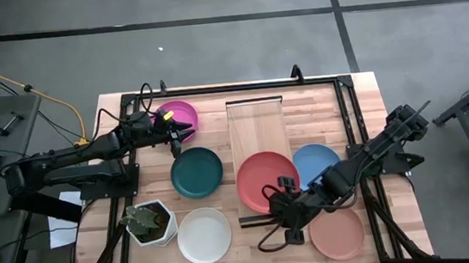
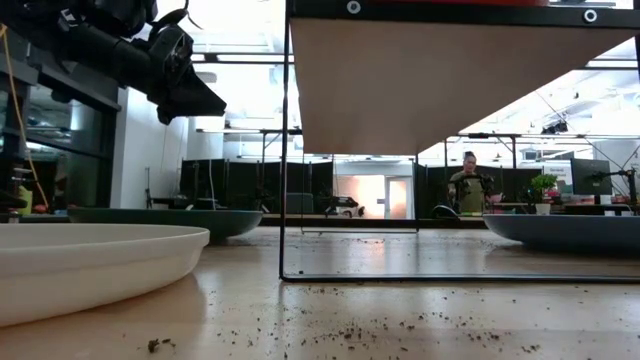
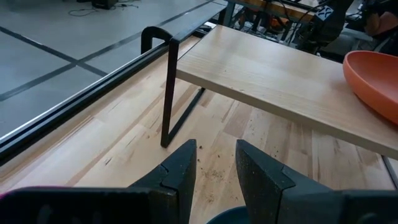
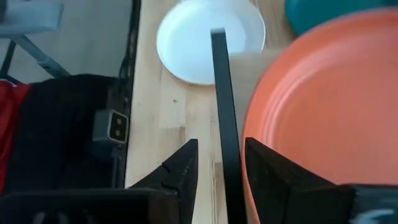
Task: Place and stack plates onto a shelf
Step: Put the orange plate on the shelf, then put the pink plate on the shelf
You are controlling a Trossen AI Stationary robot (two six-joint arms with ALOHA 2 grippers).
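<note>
The right tool (image 1: 284, 216) hovers at the near end of the shelf (image 1: 257, 129), its fingers (image 4: 184, 168) parted with nothing between the pads; in the right wrist view the shelf's dark frame edge (image 4: 222, 112) runs up just between them. The right arm reaches in from the table's right side, stretched diagonally across toward the shelf's front corner. The coral red plate (image 1: 267, 180) lies just beside this tool, resting on the shelf's near half and overhanging its sides. The light blue plate (image 1: 316, 163) lies on the table (image 1: 336, 113) right of the shelf, partly under the right arm, and the salmon tan plate (image 1: 338, 235) lies just right of the tool near the table's front edge. The left tool (image 1: 180, 137) hovers at the table's far left, its arm coming in level from the left; its fingers (image 3: 180, 174) stand slightly apart and hold nothing. The magenta pink plate (image 1: 179, 113) lies just behind it, and the dark teal plate (image 1: 196, 171) lies just in front of it. The white plate (image 1: 204, 235) lies farther toward the front edge, beside a white plant pot (image 1: 150, 223). In the low view a person (image 2: 468, 180) stands far back in the room.
</note>
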